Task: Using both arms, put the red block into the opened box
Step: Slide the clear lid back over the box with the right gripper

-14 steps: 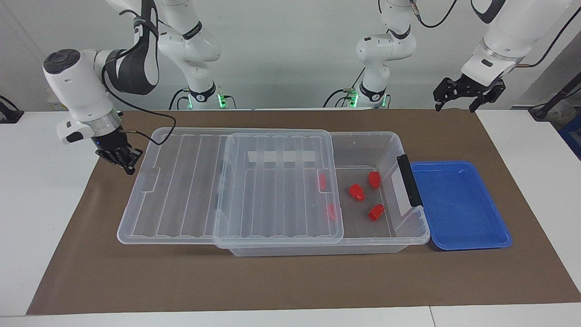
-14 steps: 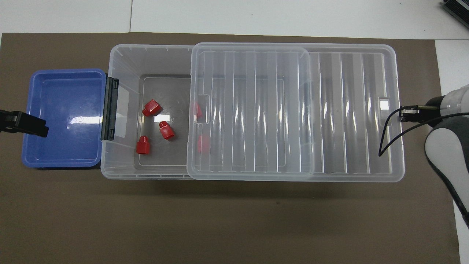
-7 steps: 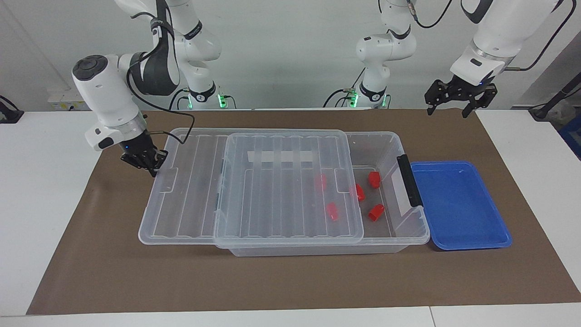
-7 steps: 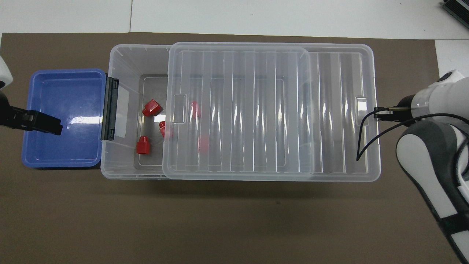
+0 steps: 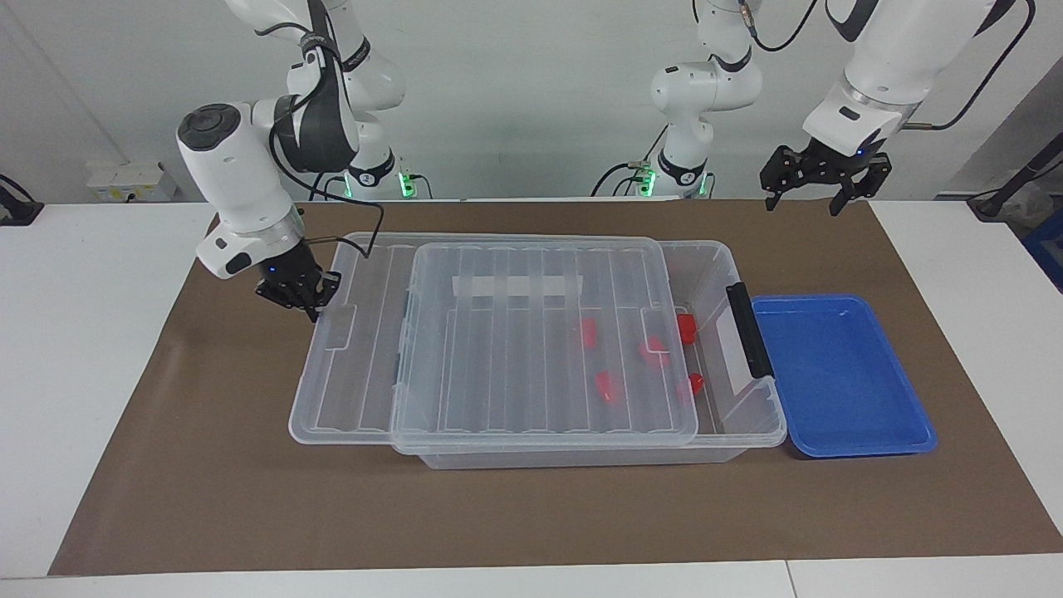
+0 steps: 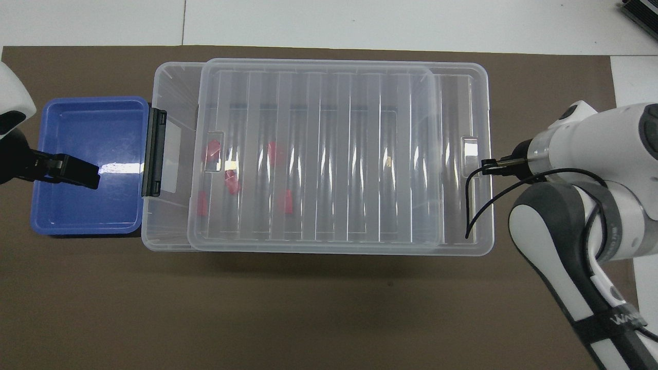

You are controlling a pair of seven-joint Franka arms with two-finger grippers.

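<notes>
The clear box [image 5: 716, 267] lies lengthwise on the brown mat, with a dark handle [image 5: 750, 340] at the left arm's end. Its ribbed lid [image 5: 515, 365] rests on top and covers most of the opening, overhanging at the right arm's end. Several red blocks lie inside; one [image 5: 686, 328] shows at the lid's edge, others such as [image 5: 606, 386] show through the lid [image 6: 318, 154]. My right gripper [image 5: 314, 309] is shut, low against the lid's overhanging end. My left gripper [image 5: 804, 202] hangs open and empty, high over the blue tray [image 6: 87, 210].
A shallow blue tray [image 5: 839, 374] with nothing in it sits against the box's handle end. The brown mat [image 5: 531, 515] spreads under everything, with white table beside it. A black cable [image 6: 475, 205] from the right wrist droops over the lid's end.
The lid has slid toward the left arm's end, covering most of the red blocks. My right gripper moved along with its end edge. The left gripper drifted a little inward over the tray.
</notes>
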